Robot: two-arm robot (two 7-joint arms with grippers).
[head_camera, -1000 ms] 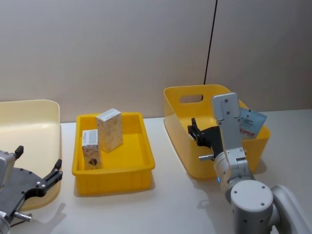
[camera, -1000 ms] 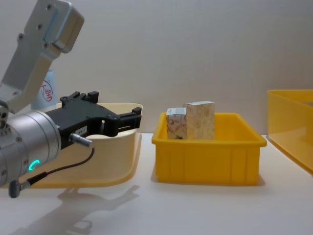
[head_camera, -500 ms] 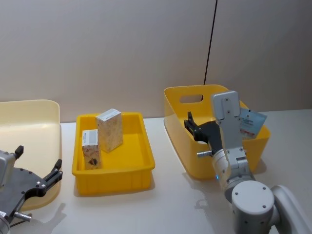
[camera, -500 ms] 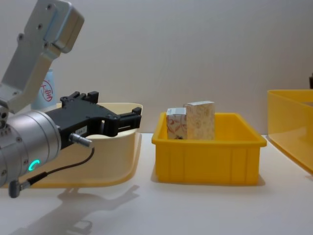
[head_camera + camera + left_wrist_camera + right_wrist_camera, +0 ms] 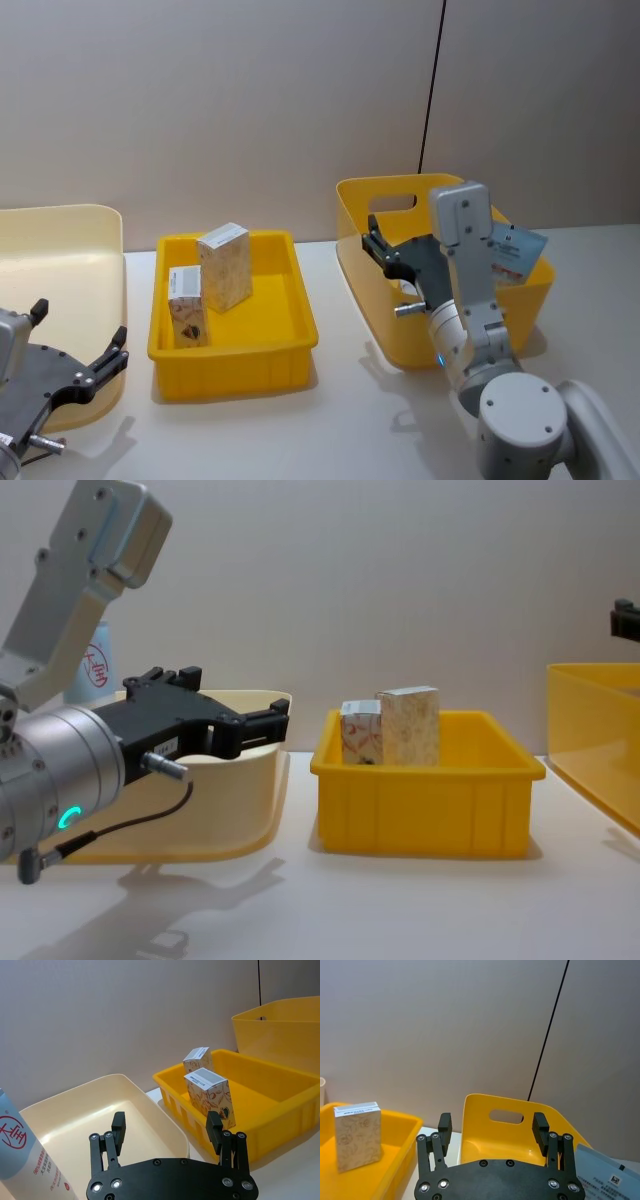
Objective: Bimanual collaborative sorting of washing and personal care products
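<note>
While two cream marbled cartons stand upright in the shallow yellow bin, the taller one toward its back wall and the shorter carton just beside it nearer the front left corner, the pale-blue tubes lie at the outer ends of the layout: one tube with a red round mark stands in the cream tub left of the shallow bin, and another tube leans on the far rim of the deep yellow bin to that bin's right. The cartons look light and stiff, with flat card faces that should take a pinch across the two broad sides, though thin card may dent under a hard squeeze. The tubes look soft and smooth, likely to give and slip under pressure, so a hold low on the fuller body or near the cap seems safer than the flat crimped end. The right tool hangs above the deep bin's rim on the side facing the shallow bin, fingers spread wide and holding nothing. The left tool sits low over the near edge of the cream tub, pointing toward the shallow bin, its fingers also wide apart and empty. All three containers rest on the pale tabletop.
</note>
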